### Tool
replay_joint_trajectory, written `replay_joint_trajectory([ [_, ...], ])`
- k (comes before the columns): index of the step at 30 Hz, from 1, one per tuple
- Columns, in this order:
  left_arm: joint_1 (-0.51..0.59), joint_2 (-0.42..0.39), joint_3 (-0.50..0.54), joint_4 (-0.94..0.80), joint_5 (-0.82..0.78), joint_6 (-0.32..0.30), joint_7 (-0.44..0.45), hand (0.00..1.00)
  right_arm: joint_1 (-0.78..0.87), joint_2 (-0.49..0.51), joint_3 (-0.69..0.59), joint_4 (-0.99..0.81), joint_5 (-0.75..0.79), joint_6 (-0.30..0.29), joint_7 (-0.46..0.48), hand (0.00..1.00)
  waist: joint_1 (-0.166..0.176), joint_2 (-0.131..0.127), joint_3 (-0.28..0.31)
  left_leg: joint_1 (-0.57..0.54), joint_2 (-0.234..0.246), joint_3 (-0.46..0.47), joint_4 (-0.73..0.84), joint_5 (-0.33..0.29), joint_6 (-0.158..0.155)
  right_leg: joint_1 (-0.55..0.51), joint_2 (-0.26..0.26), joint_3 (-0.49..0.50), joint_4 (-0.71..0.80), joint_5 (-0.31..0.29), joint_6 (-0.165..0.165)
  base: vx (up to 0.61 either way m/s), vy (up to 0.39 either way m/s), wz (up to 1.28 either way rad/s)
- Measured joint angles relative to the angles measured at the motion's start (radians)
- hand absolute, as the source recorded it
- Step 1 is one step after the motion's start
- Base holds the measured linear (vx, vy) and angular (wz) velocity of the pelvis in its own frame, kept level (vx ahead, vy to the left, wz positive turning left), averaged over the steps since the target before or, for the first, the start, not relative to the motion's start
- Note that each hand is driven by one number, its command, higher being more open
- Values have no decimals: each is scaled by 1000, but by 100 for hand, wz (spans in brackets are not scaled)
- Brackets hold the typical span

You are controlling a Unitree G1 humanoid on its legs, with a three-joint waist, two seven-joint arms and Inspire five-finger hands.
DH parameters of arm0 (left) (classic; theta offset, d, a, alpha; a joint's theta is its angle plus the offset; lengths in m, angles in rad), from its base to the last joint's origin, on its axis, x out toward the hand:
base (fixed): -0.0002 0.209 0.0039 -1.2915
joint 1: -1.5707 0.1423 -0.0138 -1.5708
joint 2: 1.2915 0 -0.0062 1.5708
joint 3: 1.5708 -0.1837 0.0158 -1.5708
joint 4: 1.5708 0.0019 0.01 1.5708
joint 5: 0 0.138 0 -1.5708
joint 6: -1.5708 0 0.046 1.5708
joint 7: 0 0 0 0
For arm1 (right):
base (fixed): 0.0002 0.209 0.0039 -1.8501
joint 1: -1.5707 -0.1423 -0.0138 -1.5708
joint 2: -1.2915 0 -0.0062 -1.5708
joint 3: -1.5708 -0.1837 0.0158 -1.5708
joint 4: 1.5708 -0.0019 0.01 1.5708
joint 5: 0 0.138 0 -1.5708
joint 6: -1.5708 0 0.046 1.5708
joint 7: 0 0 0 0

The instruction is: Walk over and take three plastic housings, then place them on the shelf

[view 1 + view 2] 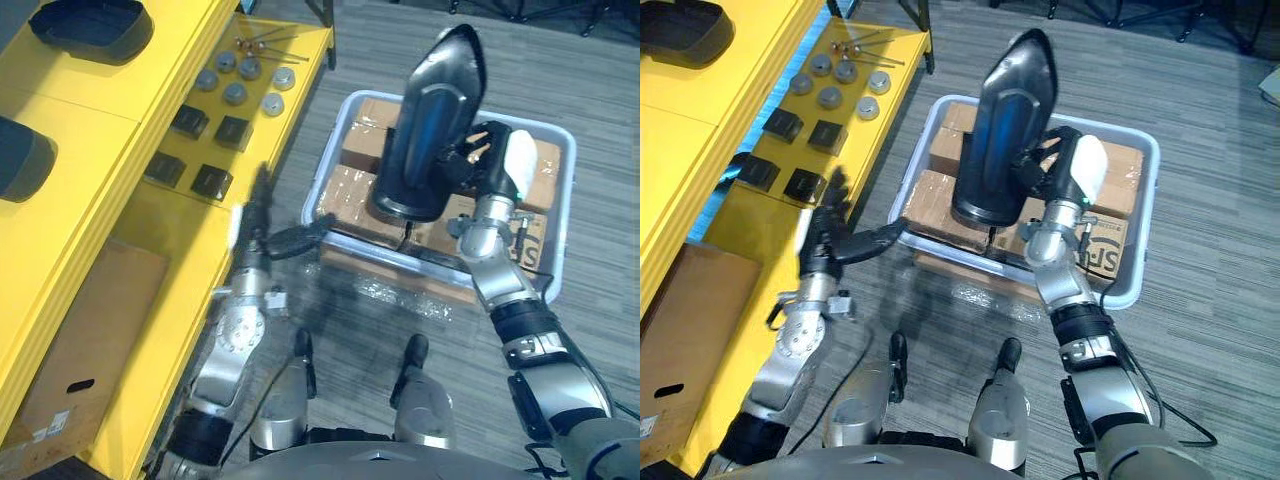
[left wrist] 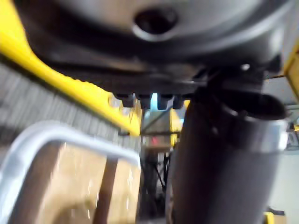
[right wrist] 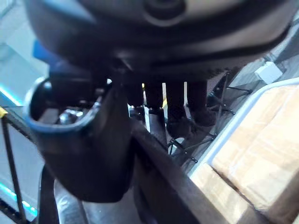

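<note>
The right hand (image 1: pixel 488 165) held a black housing (image 1: pixel 430 125) upright above the grey bin (image 1: pixel 566 205) of boxes (image 1: pixel 350 188), its fingers curled round the housing's right edge. The left hand (image 1: pixel 262 222) hung between the bin and the yellow shelf (image 1: pixel 100 175) on the left, fingers straight and open, thumb pointing at the bin's rim. A second housing (image 1: pixel 90 28) lay at the shelf's far end.

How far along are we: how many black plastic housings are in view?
3. One housing is held upright in the right hand over the grey bin; two lie on the yellow shelf, one farther, one cut by the edge. Others may be hidden.
</note>
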Motion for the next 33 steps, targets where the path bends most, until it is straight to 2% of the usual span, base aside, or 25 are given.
replay_joint_trajectory([
  [1,-203,-33,-50,215,-256,53,-49,100,-112,35,49,2,-58,-25,-2,0,-35,-3,-2,-45,16,21,73,-30,3,-31,11,32,-13,29,-7,-198,63,-54],
  [3,-222,-25,-40,218,-317,58,-48,100,-133,33,55,2,-64,-53,-14,0,-40,-6,-4,-63,26,25,93,-36,2,-43,21,40,-13,36,-11,-122,22,-26],
  [6,-237,-19,-34,228,-319,58,-49,100,-147,33,61,2,-64,-55,-17,0,-41,-6,-4,-66,31,25,99,-37,1,-46,27,44,-13,38,-13,-22,-9,-3],
  [8,-342,-6,-27,338,-452,58,-86,100,-178,34,92,2,-67,-67,-15,0,-40,-6,-4,-82,34,32,104,-37,1,-66,30,55,-14,48,-16,-48,2,-11],
  [10,-398,5,-20,389,-512,58,-94,100,-199,41,124,2,-88,-90,-13,0,-44,-9,-3,-90,35,39,104,-34,2,-75,30,58,-23,58,-19,-34,12,-11],
  [12,-418,6,-8,397,-524,57,-92,100,-209,53,159,2,-103,-133,-11,0,-60,-10,-3,-92,36,40,104,-32,2,-75,32,59,-30,63,-20,-4,7,-3],
  [18,-420,4,5,398,-561,29,-79,100,-220,59,167,4,-103,-151,-2,0,-61,-11,-3,-92,36,39,105,-31,2,-74,33,62,-29,64,-20,0,0,0],
  [21,-420,5,21,399,-631,6,-79,100,-218,63,180,5,-103,-171,-3,0,-61,-12,-3,-92,37,39,105,-31,2,-73,34,63,-29,64,-20,0,0,0],
  [24,-421,8,38,403,-707,-35,-81,100,-211,69,201,5,-104,-202,-4,0,-61,-28,-5,-92,40,42,105,-30,1,-74,37,65,-29,64,-20,0,0,0],
  [25,-421,7,46,407,-715,-49,-81,0,-206,73,203,5,-104,-212,-4,0,-60,-36,-5,-92,42,43,105,-29,0,-74,39,65,-30,64,-21,0,0,0],
  [27,-422,7,47,416,-767,-92,-82,0,-189,82,202,5,-103,-224,-12,0,-59,-51,-8,-92,43,44,104,-29,-1,-75,40,65,-31,65,-22,0,0,0],
  [33,-422,-8,69,428,-867,-170,-97,0,-165,105,207,5,-103,-232,-40,0,-58,-58,-7,-92,43,45,104,-29,-2,-75,40,66,-32,65,-22,0,0,0],
])
